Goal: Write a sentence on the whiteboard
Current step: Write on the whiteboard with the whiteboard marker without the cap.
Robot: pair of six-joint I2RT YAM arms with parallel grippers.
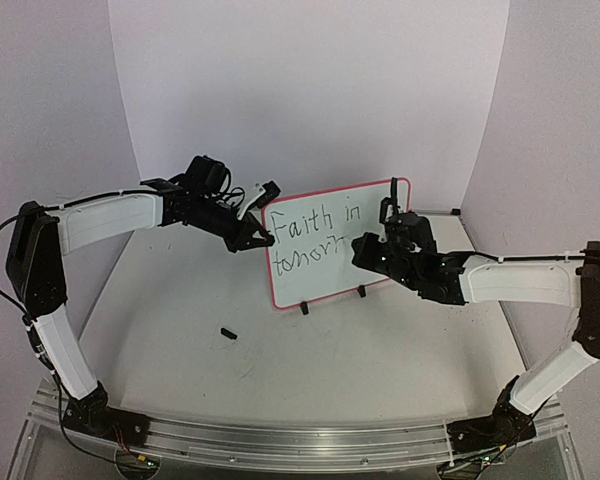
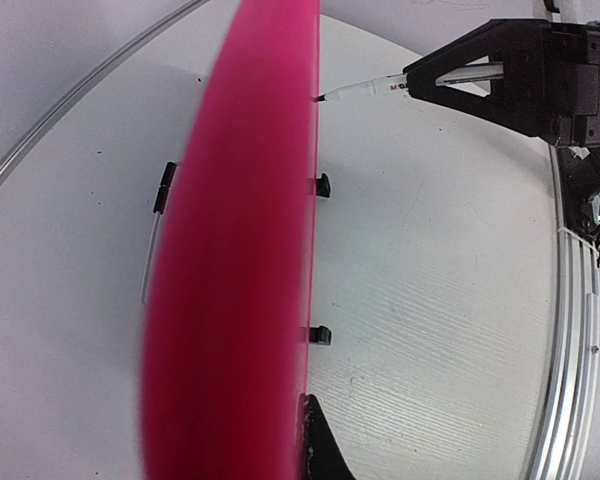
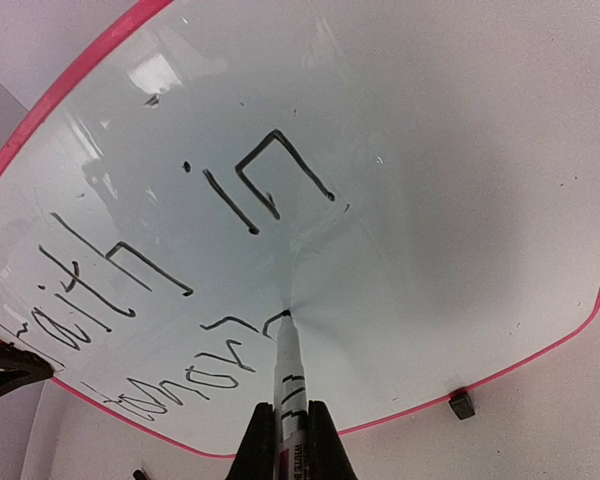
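Whiteboard (image 1: 330,278) edge in outstretched left gripper (image 1: 264,238)

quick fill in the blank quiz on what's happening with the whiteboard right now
1. The right gripper holds a ____ with its tip touching the whiteboard.
2. The top line of the sentence reads "Faith ____".
3. The left gripper clamps the ____ by its side edge.
Missing words: marker; in; whiteboard.
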